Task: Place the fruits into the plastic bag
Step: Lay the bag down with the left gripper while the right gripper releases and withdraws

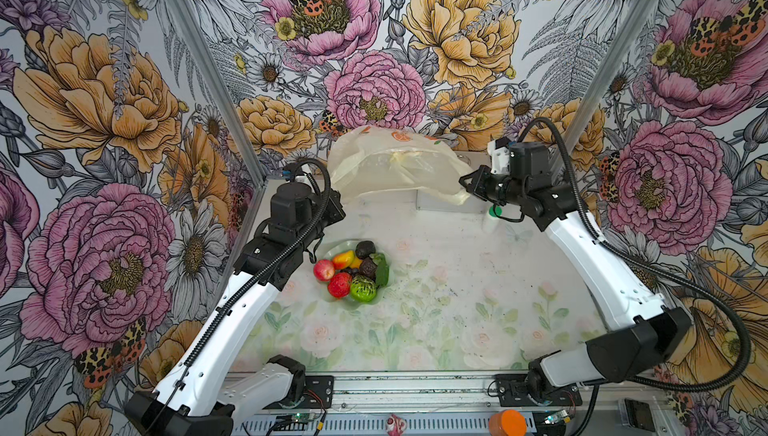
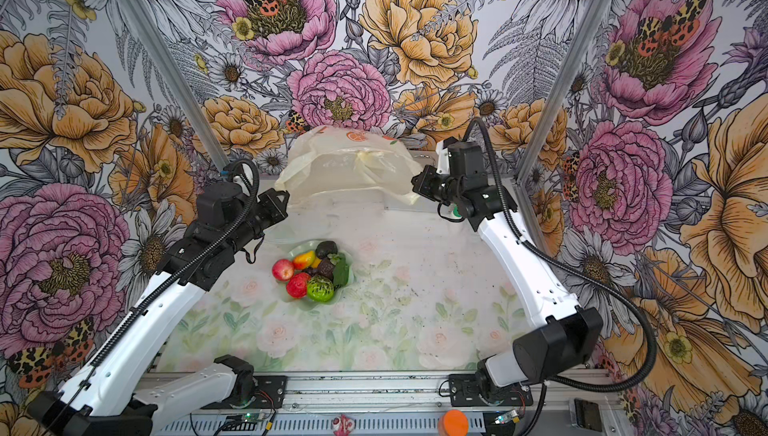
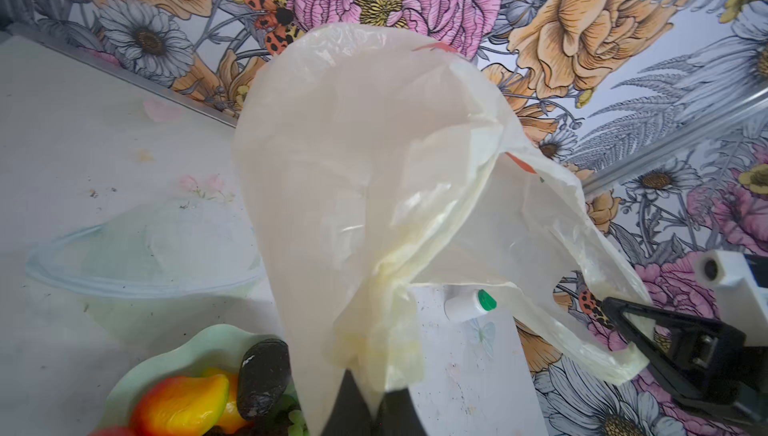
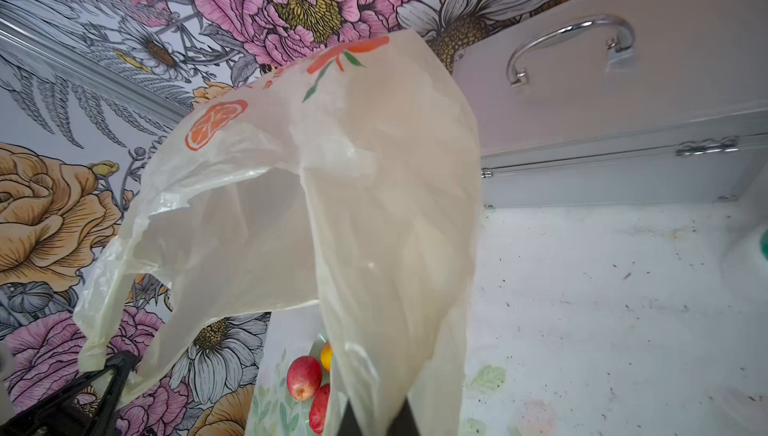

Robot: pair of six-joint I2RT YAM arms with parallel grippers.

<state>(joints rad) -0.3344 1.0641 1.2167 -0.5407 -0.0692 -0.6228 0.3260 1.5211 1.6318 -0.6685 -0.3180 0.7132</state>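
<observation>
The plastic bag (image 1: 395, 164) (image 2: 345, 164), translucent cream with orange prints, hangs stretched above the back of the table. My left gripper (image 1: 338, 205) (image 3: 374, 409) is shut on one handle of the bag (image 3: 374, 164). My right gripper (image 1: 463, 182) (image 4: 376, 417) is shut on the other side of the bag (image 4: 332, 205). The bag's mouth gapes between them. The fruits lie in a pale green dish (image 1: 334, 247) below and in front: apple (image 1: 323, 269), strawberry (image 1: 340, 284), green fruit (image 1: 363, 288), mango (image 1: 343, 258), avocado (image 1: 365, 249), leaf (image 1: 382, 272).
A silver metal case (image 4: 623, 101) stands against the back wall behind the bag. A white bottle with a green cap (image 1: 492, 218) stands under my right wrist. A clear glass bowl (image 3: 141, 263) sits near the left wall. An orange object (image 1: 507, 423) rests on the front rail.
</observation>
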